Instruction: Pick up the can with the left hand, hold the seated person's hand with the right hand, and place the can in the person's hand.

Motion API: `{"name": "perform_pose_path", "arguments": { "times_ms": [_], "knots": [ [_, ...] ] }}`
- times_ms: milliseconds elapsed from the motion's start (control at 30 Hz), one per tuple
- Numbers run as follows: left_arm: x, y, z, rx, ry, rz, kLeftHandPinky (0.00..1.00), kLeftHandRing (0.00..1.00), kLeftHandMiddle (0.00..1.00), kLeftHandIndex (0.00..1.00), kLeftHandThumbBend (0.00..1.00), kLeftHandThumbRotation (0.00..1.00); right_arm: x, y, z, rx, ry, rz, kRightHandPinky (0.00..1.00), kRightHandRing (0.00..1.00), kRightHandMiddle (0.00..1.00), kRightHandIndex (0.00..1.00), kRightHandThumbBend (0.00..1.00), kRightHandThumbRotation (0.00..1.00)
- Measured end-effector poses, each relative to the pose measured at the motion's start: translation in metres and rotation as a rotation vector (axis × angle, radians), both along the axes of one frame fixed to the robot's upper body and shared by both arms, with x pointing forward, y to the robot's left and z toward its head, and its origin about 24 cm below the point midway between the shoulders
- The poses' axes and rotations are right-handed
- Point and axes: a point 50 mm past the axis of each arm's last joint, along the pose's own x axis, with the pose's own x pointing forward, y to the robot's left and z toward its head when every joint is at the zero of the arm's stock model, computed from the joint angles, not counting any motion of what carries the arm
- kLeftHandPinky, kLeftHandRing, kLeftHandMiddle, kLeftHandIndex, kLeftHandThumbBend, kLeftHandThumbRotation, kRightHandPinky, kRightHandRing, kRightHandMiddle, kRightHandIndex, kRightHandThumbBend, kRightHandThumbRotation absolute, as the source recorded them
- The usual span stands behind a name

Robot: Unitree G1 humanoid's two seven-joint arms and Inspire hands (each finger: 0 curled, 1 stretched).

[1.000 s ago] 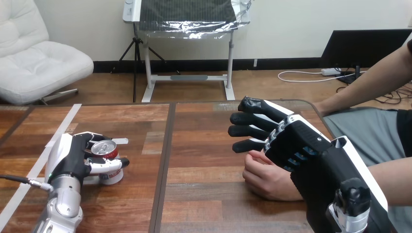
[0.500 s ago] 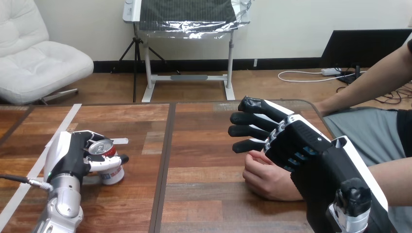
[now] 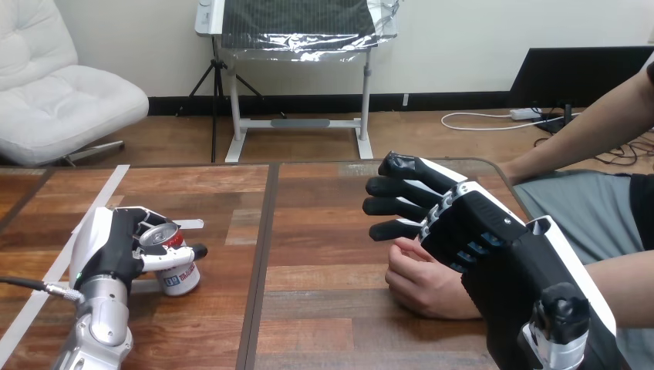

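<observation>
A red and white can (image 3: 177,275) stands slightly tilted on the wooden table (image 3: 324,231) at the left. My left hand (image 3: 112,248) is shut on it, fingers curled round its far side and the thumb across its front. At the right, the person's hand (image 3: 424,287) rests on the table, loosely curled. My right hand (image 3: 470,227) is held over it, back towards me and fingers (image 3: 395,206) straight, pointing left. It covers part of the person's hand, and I cannot tell whether the two touch.
A strip of pale tape (image 3: 96,204) runs diagonally over the table's left part, with a small white tag (image 3: 190,224) just behind the can. A dark seam (image 3: 261,254) splits the tabletop. The person's forearm (image 3: 617,289) lies along the right edge.
The left hand's thumb has drawn tighter across the can, and the can has tipped and shifted a little. The right hand and the person's hand have stayed put.
</observation>
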Motion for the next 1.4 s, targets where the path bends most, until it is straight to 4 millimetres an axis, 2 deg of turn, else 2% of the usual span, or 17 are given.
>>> {"name": "perform_pose_path", "arguments": {
  "times_ms": [533,700,1000,1400],
  "knots": [
    [0.0,0.0,0.001,0.001,0.001,-0.01,0.41,0.41,0.43,0.46,0.74,0.0,0.003,-0.005,0.001,-0.046,-0.018,-0.023,0.83,0.83,0.82,0.85,0.93,0.9],
    [0.001,0.0,0.004,0.001,-0.006,-0.026,0.41,0.41,0.43,0.46,0.75,0.0,0.008,-0.009,0.001,-0.119,-0.044,-0.062,0.81,0.82,0.81,0.84,0.95,0.9],
    [0.002,-0.005,0.013,0.001,-0.049,-0.067,0.38,0.4,0.44,0.46,0.75,0.0,0.021,-0.019,-0.002,-0.185,-0.051,-0.105,0.86,0.85,0.84,0.85,0.93,0.82],
    [-0.001,-0.013,0.024,0.015,-0.096,-0.135,0.18,0.23,0.31,0.45,0.76,0.0,0.033,-0.032,-0.008,-0.27,-0.039,-0.148,0.85,0.85,0.84,0.85,0.84,0.78]
  ]
}}
